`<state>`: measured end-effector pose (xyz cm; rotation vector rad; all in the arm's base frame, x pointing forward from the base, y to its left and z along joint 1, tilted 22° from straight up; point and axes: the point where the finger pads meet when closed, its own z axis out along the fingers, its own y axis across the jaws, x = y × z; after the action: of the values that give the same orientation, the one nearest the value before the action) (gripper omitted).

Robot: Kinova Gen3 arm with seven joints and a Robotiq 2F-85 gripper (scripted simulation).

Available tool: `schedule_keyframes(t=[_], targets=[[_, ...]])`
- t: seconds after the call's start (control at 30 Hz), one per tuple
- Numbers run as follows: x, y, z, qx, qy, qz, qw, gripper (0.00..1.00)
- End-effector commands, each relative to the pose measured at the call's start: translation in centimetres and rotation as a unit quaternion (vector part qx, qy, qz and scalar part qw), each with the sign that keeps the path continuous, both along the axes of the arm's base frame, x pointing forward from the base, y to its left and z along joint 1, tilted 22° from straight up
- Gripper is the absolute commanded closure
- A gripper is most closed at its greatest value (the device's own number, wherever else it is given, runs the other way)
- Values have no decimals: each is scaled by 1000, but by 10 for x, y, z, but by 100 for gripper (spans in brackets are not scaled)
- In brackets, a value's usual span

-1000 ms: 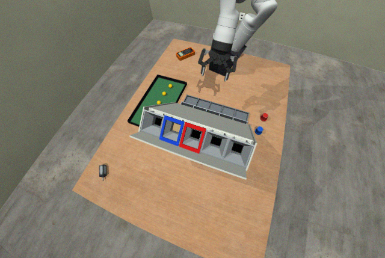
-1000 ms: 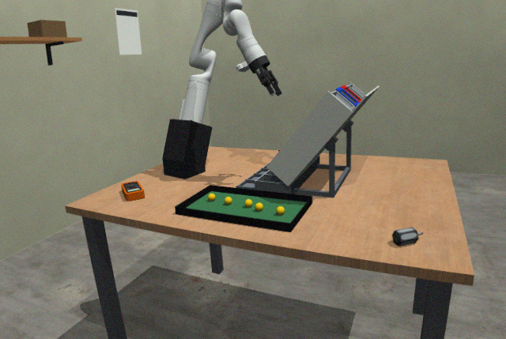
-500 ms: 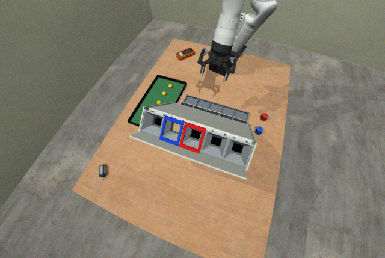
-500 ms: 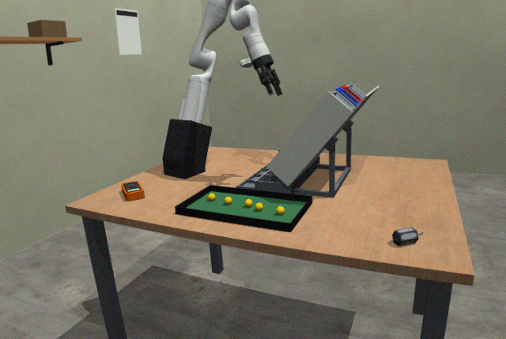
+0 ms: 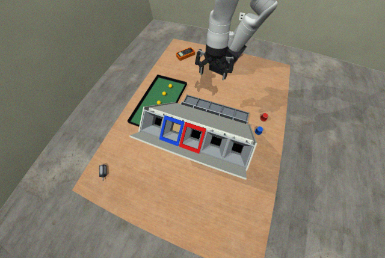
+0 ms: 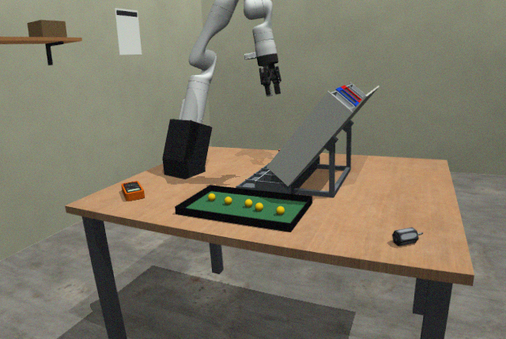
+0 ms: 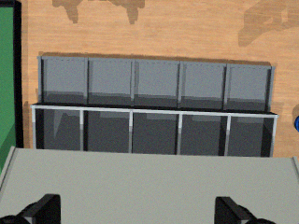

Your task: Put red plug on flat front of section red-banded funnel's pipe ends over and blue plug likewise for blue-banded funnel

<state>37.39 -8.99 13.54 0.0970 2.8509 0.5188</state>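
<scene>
My gripper (image 5: pixel 212 76) (image 6: pixel 273 93) (image 7: pixel 137 210) is open and empty, high above the table behind the sloping grey cover (image 5: pixel 211 118) (image 6: pixel 310 139) (image 7: pixel 149 182). The blue-banded funnel (image 5: pixel 162 128) is second from the left in the top view, with a tan patch inside; the red-banded funnel (image 5: pixel 202 141) beside it has a dark opening. Five sections show at the cover's low end, their flat front parts (image 7: pixel 109 79) bare. The red plug (image 5: pixel 264 116) and blue plug (image 5: pixel 258 130) (image 7: pixel 297 123) stand on the table beside the rig. Several yellow marbles (image 6: pixel 228 200) lie in the green tray. The pipes are hidden.
The tray's black rim (image 5: pixel 142 98) (image 6: pixel 232 219) (image 7: pixel 18 70) is close beside the rig. An orange meter (image 5: pixel 185 53) (image 6: pixel 133 190) lies near the table's edge by the robot base. A small grey motor (image 5: pixel 103 171) (image 6: pixel 405 236) lies near the opposite end.
</scene>
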Motion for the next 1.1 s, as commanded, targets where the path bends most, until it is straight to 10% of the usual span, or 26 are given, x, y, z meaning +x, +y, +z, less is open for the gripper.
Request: schedule_keyframes(t=[0.0,0.13,0.17,1.07], targets=[[6,3,3,8,74,17,997,0],[6,3,3,8,74,17,997,0],[1,-1,1,3,34,6,999,50],[1,-1,1,3,34,7,999,50]])
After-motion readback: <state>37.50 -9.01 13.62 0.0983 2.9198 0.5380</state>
